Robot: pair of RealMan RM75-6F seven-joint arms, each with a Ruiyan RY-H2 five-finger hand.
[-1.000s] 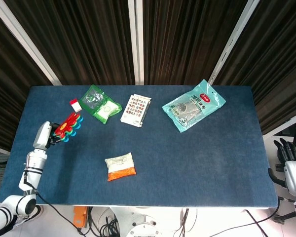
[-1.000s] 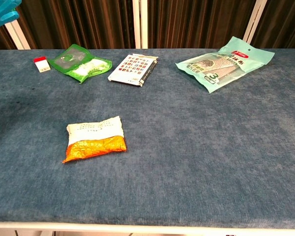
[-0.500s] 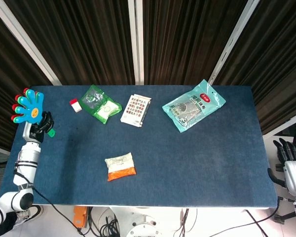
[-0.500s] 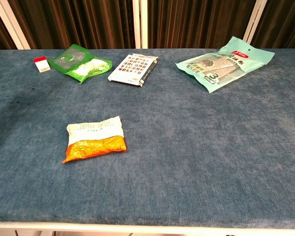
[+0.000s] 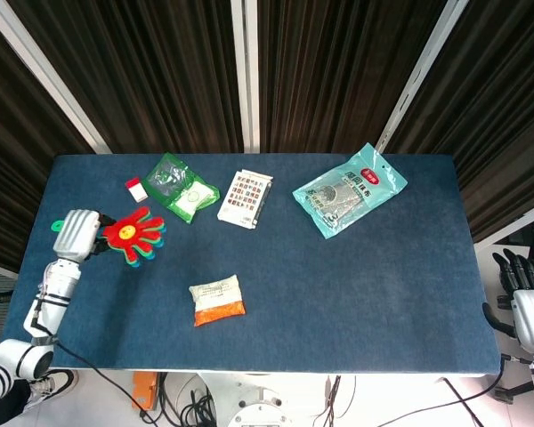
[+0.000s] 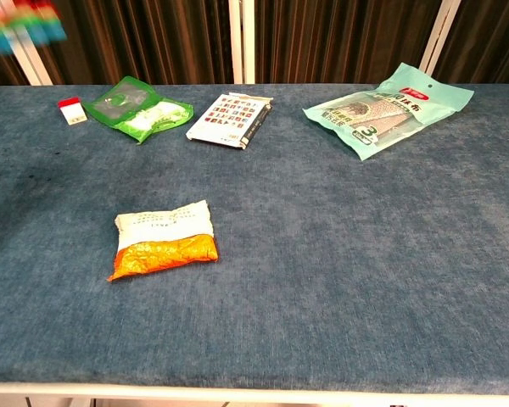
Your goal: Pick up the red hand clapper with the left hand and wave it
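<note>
The red hand clapper (image 5: 132, 235), with blue and green layers behind its red face, is held above the table's left side by my left hand (image 5: 76, 234), which grips its handle. In the chest view only a blurred strip of the clapper (image 6: 24, 24) shows at the top left corner; the left hand is outside that view. My right hand (image 5: 523, 294) hangs off the table's right edge, fingers apart and holding nothing.
On the blue table (image 5: 338, 285) lie a white and orange packet (image 5: 217, 301), a green bag (image 5: 182, 187), a small red and white box (image 5: 136, 189), a printed card pack (image 5: 246, 198) and a pale green bag (image 5: 349, 189).
The clapper swung from pointing up near the table's left edge to pointing right over the table, red face up. The right hand stayed still.
</note>
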